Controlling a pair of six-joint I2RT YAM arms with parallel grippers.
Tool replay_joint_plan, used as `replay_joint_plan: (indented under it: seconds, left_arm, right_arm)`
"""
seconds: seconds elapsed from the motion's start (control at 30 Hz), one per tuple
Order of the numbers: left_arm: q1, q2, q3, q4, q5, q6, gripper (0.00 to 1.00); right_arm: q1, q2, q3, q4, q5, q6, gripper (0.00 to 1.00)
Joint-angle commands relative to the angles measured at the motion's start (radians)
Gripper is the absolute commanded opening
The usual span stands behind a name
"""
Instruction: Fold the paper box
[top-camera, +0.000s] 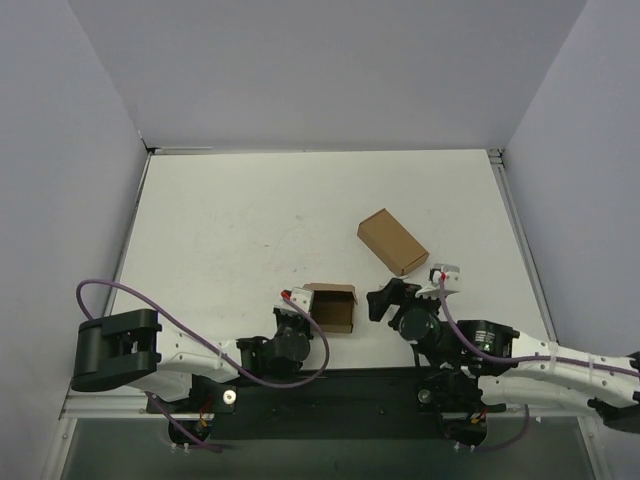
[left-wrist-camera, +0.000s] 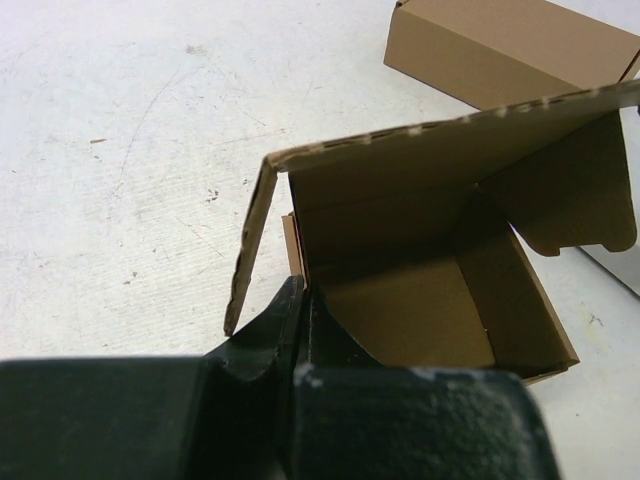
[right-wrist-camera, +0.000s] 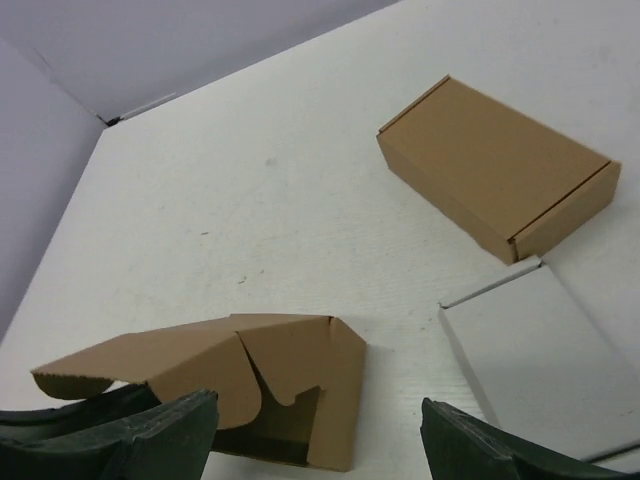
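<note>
Small brown paper box (top-camera: 332, 306) sits half-folded, lid open.

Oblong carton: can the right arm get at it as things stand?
Probably yes. The right gripper is open and empty, and the oblong carton lies closed just beyond it with nothing on top. The white slab lies close by on the near side and could get brushed.

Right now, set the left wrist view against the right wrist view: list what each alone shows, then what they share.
Left wrist only: the bare inside of the paper box, its floor and inner walls. Right wrist only: the open right tool, which has nothing between its fingers. Both: the paper box with its lid flap raised, the closed longer carton, part of the white-grey slab at least, and the white table.
</note>
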Motion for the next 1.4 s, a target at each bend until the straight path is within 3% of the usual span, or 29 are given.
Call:
replay_joint_plan:
  seconds: [0.0,0.13,0.33,0.83,1.17,1.37]
  left_arm:
    - [-0.012,-0.005,-0.015,-0.077,0.009,-0.007,0.00]
    - [-0.015,-0.006,-0.018,-0.080,0.006,-0.010,0.00]
    - [-0.018,-0.008,-0.018,-0.083,0.008,-0.020,0.00]
    - [-0.028,-0.003,-0.015,-0.066,0.025,-0.019,0.00]
    - [-0.035,0.001,-0.014,-0.056,0.038,-0.019,0.00]
    - [-0.033,-0.019,-0.021,-0.083,0.028,-0.034,0.00]
  right_arm:
    - [-0.273,0.004,0.001,0.225,-0.561,-0.153,0.83]
    - [-0.427,0.107,-0.006,0.367,-0.787,-0.115,0.83]
    - [-0.533,0.187,-0.080,0.598,-0.840,0.008,0.81]
    - [-0.562,0.378,-0.189,0.928,-0.970,0.195,0.76]
    - [-0.558,0.409,-0.188,1.002,-0.967,0.235,0.74]
    - [-0.551,0.373,-0.204,0.901,-0.891,0.166,0.71]
